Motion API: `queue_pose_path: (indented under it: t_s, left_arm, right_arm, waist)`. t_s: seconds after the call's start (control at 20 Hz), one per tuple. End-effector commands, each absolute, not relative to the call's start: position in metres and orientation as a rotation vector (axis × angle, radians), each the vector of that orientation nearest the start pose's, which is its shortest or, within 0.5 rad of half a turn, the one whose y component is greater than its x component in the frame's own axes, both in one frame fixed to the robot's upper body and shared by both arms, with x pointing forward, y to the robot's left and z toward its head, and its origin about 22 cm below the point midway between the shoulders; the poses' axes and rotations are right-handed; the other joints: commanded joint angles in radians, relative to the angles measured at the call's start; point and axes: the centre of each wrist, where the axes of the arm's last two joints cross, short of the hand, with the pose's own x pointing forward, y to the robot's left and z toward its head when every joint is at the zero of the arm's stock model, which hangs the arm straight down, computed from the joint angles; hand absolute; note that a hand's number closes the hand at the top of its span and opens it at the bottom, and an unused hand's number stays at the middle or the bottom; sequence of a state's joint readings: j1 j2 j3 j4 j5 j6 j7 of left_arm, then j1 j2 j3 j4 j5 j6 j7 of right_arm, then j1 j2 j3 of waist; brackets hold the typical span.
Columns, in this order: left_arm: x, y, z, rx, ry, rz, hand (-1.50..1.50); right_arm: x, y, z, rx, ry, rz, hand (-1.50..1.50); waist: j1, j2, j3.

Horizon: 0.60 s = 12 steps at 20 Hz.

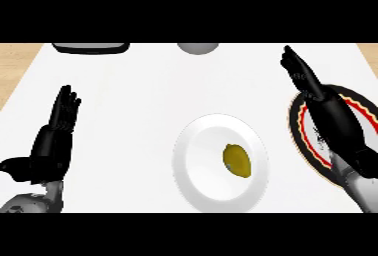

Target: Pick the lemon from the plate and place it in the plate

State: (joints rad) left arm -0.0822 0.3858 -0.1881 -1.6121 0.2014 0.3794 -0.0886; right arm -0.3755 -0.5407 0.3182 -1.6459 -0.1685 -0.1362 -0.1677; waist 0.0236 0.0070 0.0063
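The lemon (237,161) lies in a plate (199,150) at the near middle of the desk (140,85), right of that plate's centre. A second plate (301,131) sits just right of it, under the right hand (328,112). The left hand (55,132) is over the desk's near left. At the far edge, a tray-like thing (90,48) lies left and a rounded thing (197,48) centre.

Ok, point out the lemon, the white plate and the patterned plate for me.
lemon (237,160), head view, middle of the fruit.
white plate (198,150), head view, bare left part of its surface.
patterned plate (297,131), head view, left rim beside the right forearm.
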Motion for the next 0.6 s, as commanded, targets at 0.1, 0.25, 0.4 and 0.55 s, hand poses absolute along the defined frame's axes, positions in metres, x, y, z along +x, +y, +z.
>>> queue_pose_path:
  t_s: [0.1, 0.25, 0.4, 0.55]
  left_arm:
    - [0.25, 0.278, 0.022, 0.305, -1.569, -0.023, 0.0]
    - [0.24, 0.272, -0.001, 0.28, -1.425, -0.043, 0.0]
    - [0.234, 0.269, -0.013, 0.261, -1.344, -0.01, 0.0]
    - [0.24, 0.259, -0.015, 0.253, -1.303, -0.018, 0.0]
  right_arm:
    - [0.285, -0.198, 0.097, 0.525, -1.953, 0.526, 1.5]
    - [0.272, -0.175, 0.084, 0.949, -1.823, 0.487, 1.5]
    - [0.302, -0.238, 0.152, -0.073, -2.256, 1.095, 1.5]
    - [0.275, -0.222, 0.025, 0.2, -2.151, 0.658, 1.5]
  waist:
    - [-0.004, 0.005, -0.003]
    - [0.015, 0.025, 0.002]
    - [-0.043, -0.007, -0.006]
    - [-0.017, 0.017, 0.001]
